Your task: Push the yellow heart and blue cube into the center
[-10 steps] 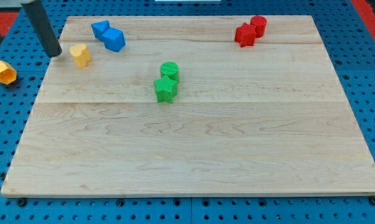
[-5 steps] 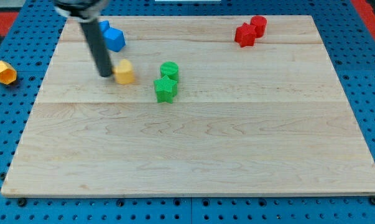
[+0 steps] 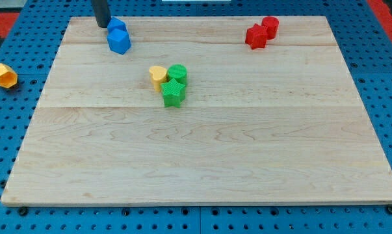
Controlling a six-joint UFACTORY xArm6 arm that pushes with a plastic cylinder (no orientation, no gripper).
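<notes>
Wooden surface (image 3: 202,162) on blue pegboard carries small, light, rigid blocks that slide readily. My tip (image 3: 103,25), a bare rod grasping nothing, touches the upper-left blue blocks; the blue cube (image 3: 119,41) sits just below-right. Push its far face. The yellow heart (image 3: 158,76) lies farther down-right, against the green blocks (image 3: 174,86).

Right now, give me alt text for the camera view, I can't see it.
My tip sits at the wooden board's top left, just behind two blue blocks. The yellow heart rests against two green blocks near the middle; two red blocks sit top right.
</notes>
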